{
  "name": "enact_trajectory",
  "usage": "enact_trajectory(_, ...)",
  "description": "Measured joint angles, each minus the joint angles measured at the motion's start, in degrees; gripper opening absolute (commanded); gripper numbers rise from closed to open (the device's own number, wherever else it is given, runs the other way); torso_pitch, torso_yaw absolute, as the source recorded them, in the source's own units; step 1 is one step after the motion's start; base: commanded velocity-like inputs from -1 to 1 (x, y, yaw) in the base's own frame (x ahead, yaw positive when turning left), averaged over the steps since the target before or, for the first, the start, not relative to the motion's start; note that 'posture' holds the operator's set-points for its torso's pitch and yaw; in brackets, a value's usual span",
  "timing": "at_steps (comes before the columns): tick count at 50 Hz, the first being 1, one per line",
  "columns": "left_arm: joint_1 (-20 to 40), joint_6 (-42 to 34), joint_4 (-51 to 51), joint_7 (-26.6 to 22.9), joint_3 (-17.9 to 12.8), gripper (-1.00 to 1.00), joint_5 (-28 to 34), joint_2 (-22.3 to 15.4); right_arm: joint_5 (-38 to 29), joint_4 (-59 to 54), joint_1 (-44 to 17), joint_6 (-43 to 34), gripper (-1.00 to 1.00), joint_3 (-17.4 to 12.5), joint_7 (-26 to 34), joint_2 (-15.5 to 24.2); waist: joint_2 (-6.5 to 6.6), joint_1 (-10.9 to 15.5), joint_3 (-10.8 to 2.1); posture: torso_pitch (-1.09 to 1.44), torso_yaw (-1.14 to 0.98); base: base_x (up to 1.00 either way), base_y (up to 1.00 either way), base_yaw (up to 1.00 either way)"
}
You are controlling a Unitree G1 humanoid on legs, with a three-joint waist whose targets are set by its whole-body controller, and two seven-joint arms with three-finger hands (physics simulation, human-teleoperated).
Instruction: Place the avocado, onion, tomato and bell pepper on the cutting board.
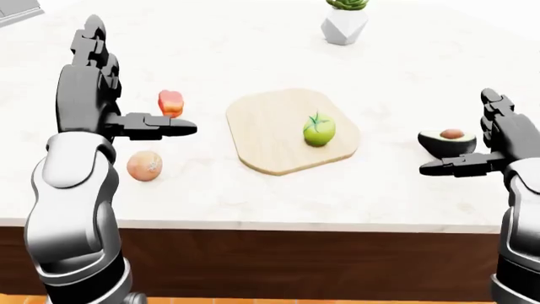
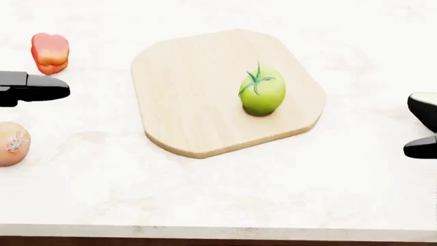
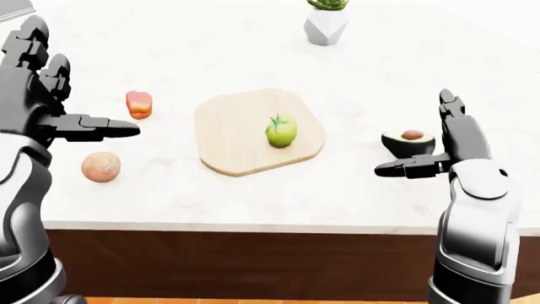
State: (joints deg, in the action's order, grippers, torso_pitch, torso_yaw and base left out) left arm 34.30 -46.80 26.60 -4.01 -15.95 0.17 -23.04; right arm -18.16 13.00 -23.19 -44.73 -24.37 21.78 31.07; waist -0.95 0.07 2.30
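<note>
right hand (image 3: 426,161): spread wide, empty, just beside the avocado (image 3: 408,142) on the desk (image 1: 278,202)
left hand (image 1: 126,120): wide, empty, between onion (image 1: 144,166) and bell pepper (image 1: 170,103)
tomato (image 2: 262,92): sits on cutting board (image 2: 184,87)
step: avocado looks nearest; cup fingers round its dark shell, lift clear before crossing to the board

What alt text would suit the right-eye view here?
A green tomato sits on a wooden cutting board on a white counter; bell pepper and onion lie left, halved avocado right. Both open hands, left hand and right hand, hover empty.
</note>
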Motion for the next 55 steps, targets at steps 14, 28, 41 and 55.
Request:
enact_trajectory(14, 0.82, -0.62, -0.03, -0.29, 0.22, 1.0, 0.19, -0.5, 1.77, -4.39, 1.66, 4.18, 1.0, -1.05, -2.24, 0.46, -0.09, 0.15, -0.07, 0.0, 0.0, 0.0, 0.0, 0.0)
enact_trajectory(28, 0.95, -0.77, 0.06, -0.77, 0.35, 1.0, 0.72, -0.44, 3.57, -11.77, 0.81, 8.36, 1.0, -0.66, -4.79, 1.09, -0.14, 0.05, -0.08, 0.0, 0.0, 0.0, 0.0, 0.0)
enact_trajectory(41, -0.09, -0.83, 0.88, -1.11, -0.64, 1.0, 0.51, -0.81, 4.8, -17.77, -2.08, 10.71, 0.54, 1.02, -6.83, 2.49, -0.18, 0.15, -0.17, 0.0, 0.0, 0.0, 0.0, 0.0)
enact_trajectory(55, 0.62, -0.46, 0.12, -1.09, 0.0, 1.0, 0.64, -0.87, 5.33, -17.3, -2.3, 10.61, -0.36, 1.05, -7.03, 2.95, -0.33, 0.24, -0.15, 0.0, 0.0, 0.0, 0.0, 0.0)
